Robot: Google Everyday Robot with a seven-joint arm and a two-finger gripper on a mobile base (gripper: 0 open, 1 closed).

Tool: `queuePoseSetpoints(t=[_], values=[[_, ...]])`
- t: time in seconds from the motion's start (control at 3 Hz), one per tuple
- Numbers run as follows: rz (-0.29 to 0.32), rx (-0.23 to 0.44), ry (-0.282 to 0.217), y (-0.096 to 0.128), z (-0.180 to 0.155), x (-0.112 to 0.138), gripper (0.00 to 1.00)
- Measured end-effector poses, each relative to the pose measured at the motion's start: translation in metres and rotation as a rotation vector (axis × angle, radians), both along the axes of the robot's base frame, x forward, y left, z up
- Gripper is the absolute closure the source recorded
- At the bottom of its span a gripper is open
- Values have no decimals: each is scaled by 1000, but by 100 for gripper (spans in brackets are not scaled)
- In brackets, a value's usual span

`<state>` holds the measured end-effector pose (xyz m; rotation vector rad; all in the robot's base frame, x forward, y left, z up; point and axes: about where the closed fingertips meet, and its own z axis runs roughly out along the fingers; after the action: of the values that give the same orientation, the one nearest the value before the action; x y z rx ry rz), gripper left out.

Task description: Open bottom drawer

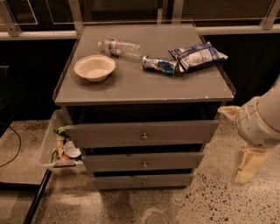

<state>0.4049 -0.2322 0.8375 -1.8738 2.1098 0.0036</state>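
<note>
Bottom drawer (118, 181): lowest front of grey cabinet (144, 85), just above the floor, knob (144, 183) at centre. Gripper (247, 165): right of cabinet, low, well apart from drawer and knob, touching nothing; it is fully open. On top: bowl (94, 67) left, bottle (119, 47) far

Dim in here, and we're looking down on a grey cabinet (131, 89) standing against a row of dark glass panels (122, 9) in pale metal frames (76, 13). Around it, a speckled terrazzo floor (210, 205) catches what little light there is. A black cable (12, 151) loops at the left (the gripper (247, 165) hangs low at the right, beside the cabinet).
</note>
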Motion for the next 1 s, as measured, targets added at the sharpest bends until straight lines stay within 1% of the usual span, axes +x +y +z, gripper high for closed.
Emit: queuePoseSetpoints(t=[0.33,0.67,1.0], values=[[92,27,13,-8,-60,-7,0],[114,20,5,-7,-59,-6,0],[127,49,34,-4,-72,-10,0]])
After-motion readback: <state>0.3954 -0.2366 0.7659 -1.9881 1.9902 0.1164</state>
